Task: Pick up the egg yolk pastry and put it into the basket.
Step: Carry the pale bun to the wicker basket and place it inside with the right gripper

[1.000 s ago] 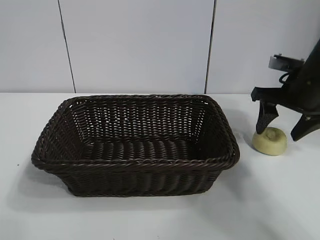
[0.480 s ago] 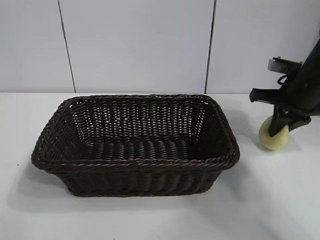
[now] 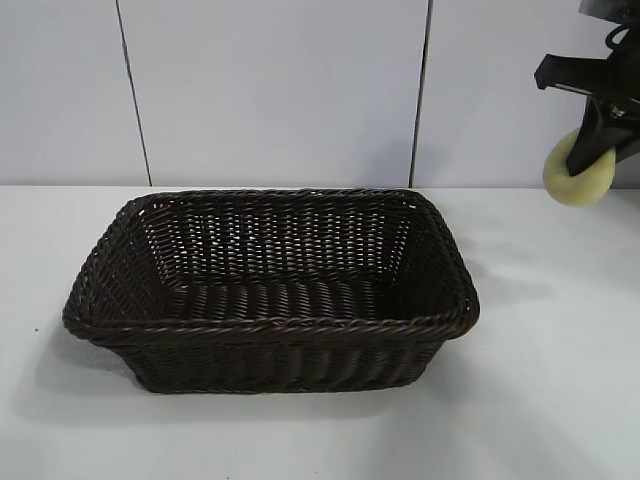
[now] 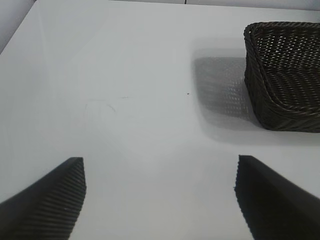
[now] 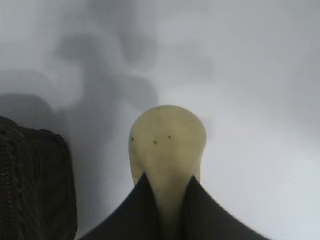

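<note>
Now recorded, at the upper right of the exterior view: the right gripper (image 3: 600, 150), raised well above the table (image 3: 560, 400), its fingers (image 5: 130, 215) clamped on the egg yolk pastry (image 3: 577, 175). Half a second earlier the same gripper stood low, with the pastry pinched just off the table surface; a full second earlier the pastry still sat on the table between spread fingers. Since then the pastry had gone up with the gripper and now hung clear of the table, in front of the pale wall (image 3: 280, 90). Pastry condition: pale yellow, round, a few dark specks on its skin, most of it protruding beyond the fingertips in the right wrist view (image 5: 167, 145). The basket (image 3: 270, 325), dark-brown wicker, sat below the right gripper and off to its side, well apart from it, unmoved across all three exterior frames and holding nothing. One corner of it showed in the right wrist view (image 5: 35, 175). Left gripper (image 4: 159, 200): fingers spread wide, nothing between them, above bare table, the basket well ahead of it and to one side (image 4: 280, 85).
</note>
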